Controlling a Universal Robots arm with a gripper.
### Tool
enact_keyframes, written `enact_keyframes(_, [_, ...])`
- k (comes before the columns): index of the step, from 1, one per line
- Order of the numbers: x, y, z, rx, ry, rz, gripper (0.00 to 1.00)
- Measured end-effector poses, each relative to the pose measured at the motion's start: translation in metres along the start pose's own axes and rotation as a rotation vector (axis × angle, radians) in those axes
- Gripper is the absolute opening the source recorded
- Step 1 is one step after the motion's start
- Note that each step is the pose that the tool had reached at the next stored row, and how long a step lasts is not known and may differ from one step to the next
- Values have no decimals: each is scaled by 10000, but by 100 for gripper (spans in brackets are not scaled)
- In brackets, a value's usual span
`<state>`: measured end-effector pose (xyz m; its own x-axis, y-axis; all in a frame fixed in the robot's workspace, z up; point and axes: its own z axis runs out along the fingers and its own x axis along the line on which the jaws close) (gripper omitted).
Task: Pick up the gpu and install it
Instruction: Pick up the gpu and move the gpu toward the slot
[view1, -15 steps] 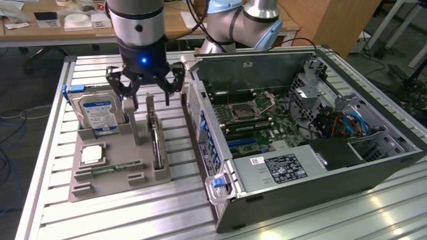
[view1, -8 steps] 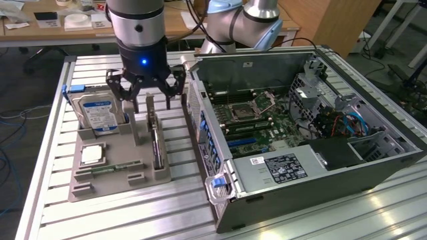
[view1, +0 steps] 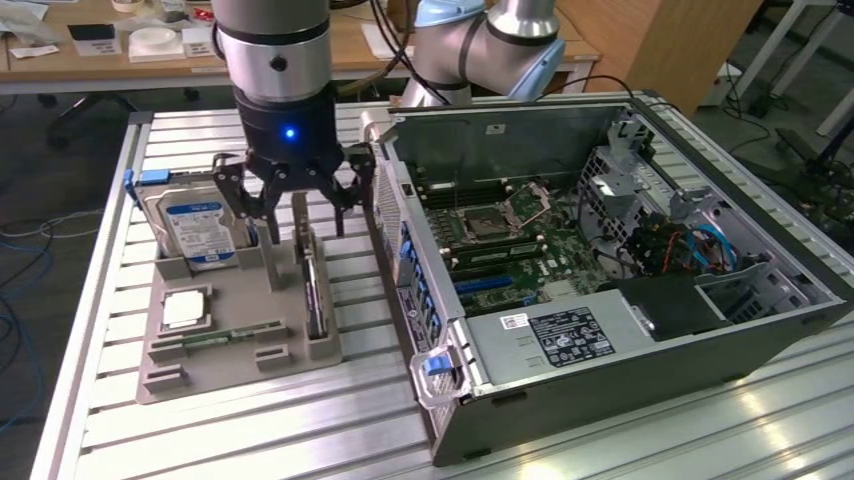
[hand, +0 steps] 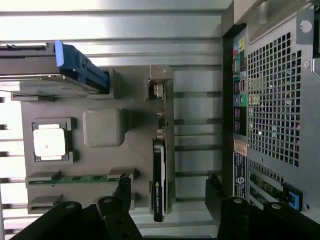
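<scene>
Fingers (hand: 218, 192) spread apart, the hand (view1: 300, 214) is held over the gpu (view1: 311, 292), which is stood on edge below it, its long axis passing between the fingers.

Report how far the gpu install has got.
Done: nothing yet; the gpu stands edge-on in the grey holder tray, not lifted. In hand: the open gripper hovers over the gpu, holding nothing. Left: lifting it and seating it in the open computer case.
</scene>
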<state>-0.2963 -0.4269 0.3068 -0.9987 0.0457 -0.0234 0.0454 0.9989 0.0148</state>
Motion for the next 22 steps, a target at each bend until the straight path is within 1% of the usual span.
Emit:
enact_keyframes(2, [0,-15,36,-2,-2,0,71])
enact_keyframes(12, [5,-20,217,-1,-16,0,71])
enact_keyframes(13, [6,-21,234,2,-16,0,71])
enact_keyframes(16, [7,-21,288,45,-18,-1,71])
enact_keyframes(22, [10,-21,397,58,-20,-2,71])
